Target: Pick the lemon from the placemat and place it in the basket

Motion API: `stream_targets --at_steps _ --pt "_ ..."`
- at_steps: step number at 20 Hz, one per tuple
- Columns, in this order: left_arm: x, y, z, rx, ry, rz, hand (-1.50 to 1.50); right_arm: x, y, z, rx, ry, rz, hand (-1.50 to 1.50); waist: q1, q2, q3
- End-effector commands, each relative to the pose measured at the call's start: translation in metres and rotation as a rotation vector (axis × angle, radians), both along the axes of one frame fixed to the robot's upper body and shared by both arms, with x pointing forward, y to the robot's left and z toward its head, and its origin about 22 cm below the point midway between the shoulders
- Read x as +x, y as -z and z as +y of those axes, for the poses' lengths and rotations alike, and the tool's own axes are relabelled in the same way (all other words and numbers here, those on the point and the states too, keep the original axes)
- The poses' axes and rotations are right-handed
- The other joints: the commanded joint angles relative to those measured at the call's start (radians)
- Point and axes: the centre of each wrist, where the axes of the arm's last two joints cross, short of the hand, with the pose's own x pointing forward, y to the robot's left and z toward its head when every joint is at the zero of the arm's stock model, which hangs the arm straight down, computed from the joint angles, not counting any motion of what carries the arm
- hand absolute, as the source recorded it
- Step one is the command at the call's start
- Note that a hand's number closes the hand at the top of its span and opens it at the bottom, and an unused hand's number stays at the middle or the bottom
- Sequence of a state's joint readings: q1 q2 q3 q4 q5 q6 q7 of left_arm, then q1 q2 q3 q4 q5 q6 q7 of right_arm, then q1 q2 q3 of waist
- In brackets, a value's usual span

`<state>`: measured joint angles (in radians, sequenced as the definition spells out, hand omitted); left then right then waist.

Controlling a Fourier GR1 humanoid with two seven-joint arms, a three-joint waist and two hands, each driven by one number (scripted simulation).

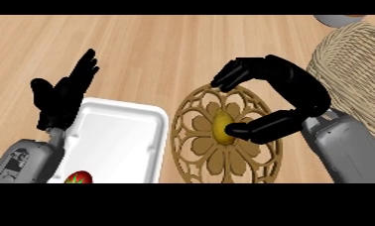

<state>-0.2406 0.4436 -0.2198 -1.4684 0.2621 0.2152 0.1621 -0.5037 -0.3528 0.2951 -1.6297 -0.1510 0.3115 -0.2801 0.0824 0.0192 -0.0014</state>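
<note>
A yellow lemon (222, 127) lies at the middle of a round, tan, flower-patterned placemat (196, 145). My right hand (293, 93) arches over it with fingers curved down at the placemat's far edge and the thumb (256, 127) touching the lemon's right side; the fingers stand apart from the fruit. A woven wicker basket (350, 71) stands at the right edge, just behind that hand. My left hand (64, 93) rests open at the left, fingers up.
A white rectangular tray (121, 136) sits left of the placemat, with a red and green fruit (79, 178) at its near edge. A grey object (338, 20) shows at the top right corner. Bare wooden counter lies beyond.
</note>
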Motion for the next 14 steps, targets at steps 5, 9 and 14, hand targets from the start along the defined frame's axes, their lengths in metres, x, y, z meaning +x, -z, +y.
stream_targets --at_steps 5,9,14 --pt "-0.013 0.018 0.034 -0.041 -0.095 0.092 0.00 -0.060 0.027 0.124 -0.032 -0.022 -0.084 -1.50 -0.074 -0.023 0.001" --pt "0.000 0.011 0.050 -0.028 -0.108 0.097 0.00 -0.044 -0.027 0.134 -0.255 0.054 -0.009 -1.50 -0.080 -0.023 -0.001" --pt "-0.001 0.017 0.054 -0.027 -0.139 0.105 0.00 -0.036 -0.077 0.116 -0.613 0.286 -0.182 -1.50 -0.102 -0.036 -0.004"
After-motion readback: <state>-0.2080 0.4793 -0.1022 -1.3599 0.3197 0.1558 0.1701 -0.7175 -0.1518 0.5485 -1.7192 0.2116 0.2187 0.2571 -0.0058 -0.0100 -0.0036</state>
